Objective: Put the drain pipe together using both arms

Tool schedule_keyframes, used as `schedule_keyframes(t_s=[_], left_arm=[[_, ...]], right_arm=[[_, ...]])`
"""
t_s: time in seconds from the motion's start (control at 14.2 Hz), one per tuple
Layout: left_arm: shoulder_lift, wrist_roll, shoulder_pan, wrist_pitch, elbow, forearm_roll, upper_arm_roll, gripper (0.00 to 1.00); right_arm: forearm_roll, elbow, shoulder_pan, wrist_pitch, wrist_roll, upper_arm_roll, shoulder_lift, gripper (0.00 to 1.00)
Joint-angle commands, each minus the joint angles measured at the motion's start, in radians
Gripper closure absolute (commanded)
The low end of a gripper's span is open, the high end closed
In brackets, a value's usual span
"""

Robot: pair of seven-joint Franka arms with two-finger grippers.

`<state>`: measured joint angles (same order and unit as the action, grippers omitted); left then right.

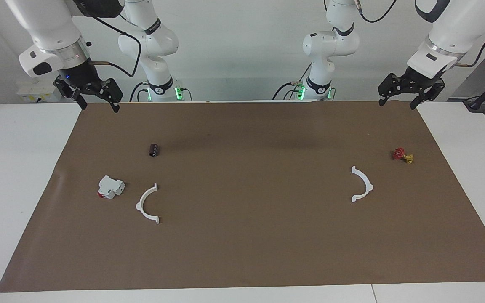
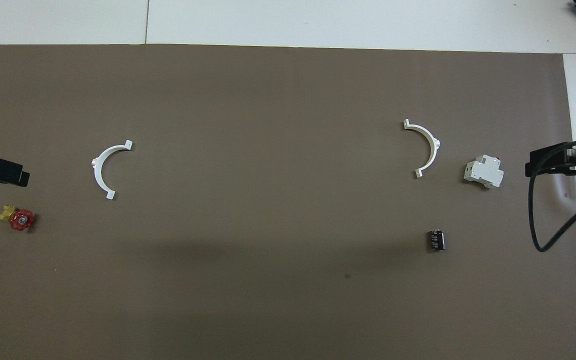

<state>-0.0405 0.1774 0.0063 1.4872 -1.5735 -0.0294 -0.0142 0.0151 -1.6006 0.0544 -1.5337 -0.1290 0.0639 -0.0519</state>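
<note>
The brown mat (image 1: 242, 252) is covering most of the table, and both arms are waiting raised at their own ends of it, so nothing of the assembly is begun; the step in hand looks like the first reach.

The right gripper (image 1: 98, 103) is hanging over the mat's right-hand end, about midway along it, fingers spread wide and holding nothing. The left gripper (image 1: 397, 101) is hanging over the matching spot at the left-hand end, also spread wide and empty, though its fingertips are hard to read from here.

One half-ring (image 1: 147, 203) is lying flat toward the right arm's end, just beside the blocky white part (image 1: 110, 187) with a red end. The other half-ring (image 1: 362, 184) is lying flat toward the left arm's end, well apart from the first, their open sides facing each other. The black cylinder (image 1: 154, 149) is sitting nearer to the robots than the first half-ring; the small red and yellow valve (image 1: 402, 155) is sitting near the second.

Each gripper will probably need to descend over its own half, pinching the thin arc at mid-span, then bringing tabs together.
</note>
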Motion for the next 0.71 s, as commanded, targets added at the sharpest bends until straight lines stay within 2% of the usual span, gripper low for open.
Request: schedule_keyframes(t_s=[0.0, 0.35, 0.63], left_arm=[[-0.009, -0.012, -0.003, -0.015, -0.005, 0.012, 0.003, 0.00], [-0.009, -0.012, -0.003, -0.015, -0.005, 0.012, 0.003, 0.00], [-0.009, -0.012, -0.003, -0.015, -0.005, 0.012, 0.003, 0.00]], right_arm=[[-0.012, -0.032, -0.011, -0.011, -0.011, -0.007, -0.026, 0.00], [-0.012, -0.048, -0.013, -0.017, -0.014, -0.006, -0.032, 0.00], [-0.012, -0.177, -0.011, -0.188, 0.074, -0.007, -0.045, 0.00]])
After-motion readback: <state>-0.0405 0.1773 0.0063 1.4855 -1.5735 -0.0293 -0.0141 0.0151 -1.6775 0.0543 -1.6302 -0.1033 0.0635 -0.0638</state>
